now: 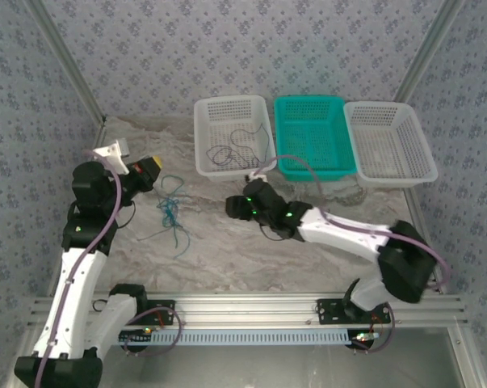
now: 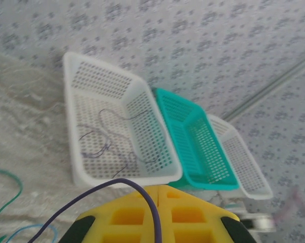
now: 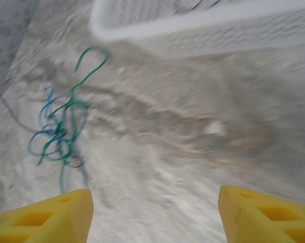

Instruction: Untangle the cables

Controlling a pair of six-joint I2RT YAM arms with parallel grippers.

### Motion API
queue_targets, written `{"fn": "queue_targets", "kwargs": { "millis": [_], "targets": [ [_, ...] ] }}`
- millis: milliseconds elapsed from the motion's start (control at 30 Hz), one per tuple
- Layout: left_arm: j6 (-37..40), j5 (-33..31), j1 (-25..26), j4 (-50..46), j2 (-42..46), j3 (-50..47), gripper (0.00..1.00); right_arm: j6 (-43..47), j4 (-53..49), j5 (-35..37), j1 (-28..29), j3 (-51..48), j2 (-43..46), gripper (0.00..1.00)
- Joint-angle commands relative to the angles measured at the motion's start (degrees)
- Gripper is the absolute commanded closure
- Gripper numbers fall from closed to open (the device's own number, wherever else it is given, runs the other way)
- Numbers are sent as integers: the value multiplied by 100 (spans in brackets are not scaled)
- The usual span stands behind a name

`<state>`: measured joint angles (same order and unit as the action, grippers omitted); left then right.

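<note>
baskets (image 1: 233, 100): perforated plastic | table (image 1: 227, 250): wrinkled matt covering | rail (image 1: 251, 303): ribbed metal | cables (image 1: 172, 212): smooth wire

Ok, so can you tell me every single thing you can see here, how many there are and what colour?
left basket: one, white, far side of the table, left end of the row
middle basket: one, teal, between the two white ones
right basket: one, white, right end of the row
loose cable: at least one, dark, inside the left basket
tangled cables: one wad, blue and green, on the table near the left arm
table: one, pale marbled
rail: one, silver, near edge
left arm: one, white and black, left side
right arm: one, white and black, right side
jaws: yellow, shut on the left arm, open on the right arm
</note>
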<state>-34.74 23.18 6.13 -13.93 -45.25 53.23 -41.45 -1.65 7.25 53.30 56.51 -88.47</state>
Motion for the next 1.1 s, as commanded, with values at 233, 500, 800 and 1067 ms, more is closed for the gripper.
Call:
{"fn": "queue_targets", "kwargs": {
  "millis": [233, 500, 800, 1067],
  "targets": [
    [160, 4, 241, -79, 138, 424, 100, -500, 1379, -1275, 339, 1933, -2633, 30],
    [134, -129, 276, -85, 181, 328, 100, -669, 1674, -1540, 383, 2791, -3777, 50],
    [129, -176, 292, -31, 189, 257, 100, -800, 1865, -1499, 343, 3312, -4421, 62],
    [135, -149, 294, -30, 216, 214, 100, -923, 1901, -1473, 374, 3456, -4578, 57]
  ]
}}
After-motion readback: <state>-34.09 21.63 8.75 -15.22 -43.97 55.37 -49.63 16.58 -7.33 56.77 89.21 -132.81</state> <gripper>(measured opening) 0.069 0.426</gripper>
